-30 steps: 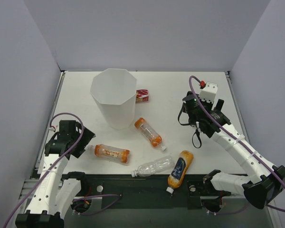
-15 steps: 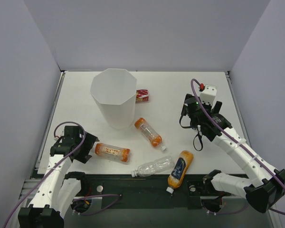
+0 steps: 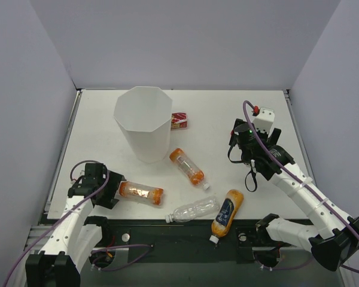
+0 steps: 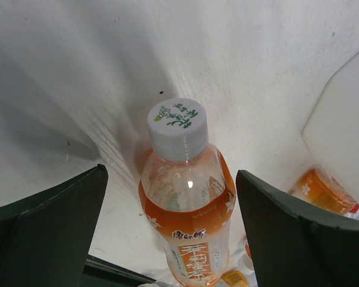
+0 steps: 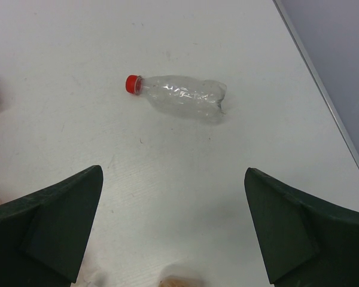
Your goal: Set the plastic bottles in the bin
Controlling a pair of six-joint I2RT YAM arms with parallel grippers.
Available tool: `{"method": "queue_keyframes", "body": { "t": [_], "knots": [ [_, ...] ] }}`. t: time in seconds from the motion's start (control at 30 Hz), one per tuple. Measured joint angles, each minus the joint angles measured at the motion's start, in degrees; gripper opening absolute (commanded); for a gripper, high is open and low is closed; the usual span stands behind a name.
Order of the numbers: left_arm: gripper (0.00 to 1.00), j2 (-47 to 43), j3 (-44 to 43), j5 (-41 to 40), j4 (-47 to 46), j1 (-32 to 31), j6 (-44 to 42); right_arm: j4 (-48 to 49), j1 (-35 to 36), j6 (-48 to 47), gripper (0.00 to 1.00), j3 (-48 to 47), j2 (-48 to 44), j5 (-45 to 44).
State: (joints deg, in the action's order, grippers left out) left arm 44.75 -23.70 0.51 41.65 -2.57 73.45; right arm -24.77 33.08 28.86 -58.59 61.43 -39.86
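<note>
The white octagonal bin point(image 3: 143, 122) stands at the back left. Four white-capped plastic bottles lie on the table: a clear one with an orange-printed label point(image 3: 140, 192), a second like it point(image 3: 186, 166), an all-clear one point(image 3: 194, 209), and an orange one with a dark blue label point(image 3: 226, 213). My left gripper point(image 3: 106, 191) is open. In the left wrist view it point(image 4: 170, 173) straddles the cap end of the first bottle point(image 4: 191, 203) without gripping it. My right gripper point(image 3: 238, 134) is open and empty, and in the right wrist view it point(image 5: 173, 173) is above bare table.
A small red box point(image 3: 179, 120) lies to the right of the bin. A crushed clear bottle with a red cap point(image 5: 182, 97) lies near the table's right edge, seen only in the right wrist view. The bin wall point(image 4: 341, 125) rises beyond the left gripper.
My left gripper has moved toward the near edge and lined up with the cap end of the left orange bottle. My right gripper has shifted slightly. The bottles have not moved.
</note>
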Motion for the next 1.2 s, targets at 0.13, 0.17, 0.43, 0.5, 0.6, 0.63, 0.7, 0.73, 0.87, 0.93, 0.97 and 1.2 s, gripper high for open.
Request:
{"method": "queue_keyframes", "body": {
  "t": [0.13,0.17,0.43,0.5,0.6,0.63,0.7,0.73,0.87,0.93,0.97,1.2],
  "knots": [
    [0.89,0.7,0.63,0.0,-1.36,0.0,0.83,-0.02,0.0,0.02,0.99,0.0,0.02,0.0],
    [0.83,0.7,0.79,-0.04,-1.66,0.0,1.07,-0.02,0.0,0.04,0.99,0.0,0.02,0.0],
    [0.55,-0.02,1.05,-1.11,-2.23,0.0,0.94,-0.81,0.0,0.9,0.98,0.0,0.28,-0.17],
    [0.48,-0.92,-0.85,-2.29,0.7,0.0,0.37,-0.96,0.0,1.25,0.98,0.0,0.28,-0.42],
    [0.31,-2.38,-7.91,-4.96,6.12,0.17,-1.75,-1.42,0.0,1.64,0.98,0.0,0.33,-0.74],
    [0.28,-2.97,-11.13,-6.14,7.58,0.35,-2.69,-1.57,0.0,1.77,0.98,0.0,0.35,-0.87],
    [0.24,-3.82,-19.21,-8.98,10.38,0.74,-5.25,-1.84,-0.04,1.95,0.98,0.0,0.35,-1.03],
    [0.24,-4.0,-23.39,-10.47,11.28,0.85,-6.67,-1.92,-0.04,2.03,0.98,0.0,0.35,-1.18],
    [0.19,-2.86,-38.53,-15.56,13.97,0.92,-13.14,-2.14,-0.09,2.34,0.98,0.0,0.37,-1.31],
    [0.17,-0.74,-46.45,-17.99,15.37,0.94,-17.05,-2.23,-0.09,2.19,0.98,0.0,0.39,-1.29],
    [0.17,0.85,-50.66,-19.23,16.26,0.96,-18.78,-2.25,-0.09,1.88,0.98,0.0,0.39,-1.27],
    [0.08,13.07,-75.67,-20.11,14.27,1.18,-28.06,-2.56,-0.52,-3.63,0.98,-1.33,0.37,-1.36]
  ]
}}
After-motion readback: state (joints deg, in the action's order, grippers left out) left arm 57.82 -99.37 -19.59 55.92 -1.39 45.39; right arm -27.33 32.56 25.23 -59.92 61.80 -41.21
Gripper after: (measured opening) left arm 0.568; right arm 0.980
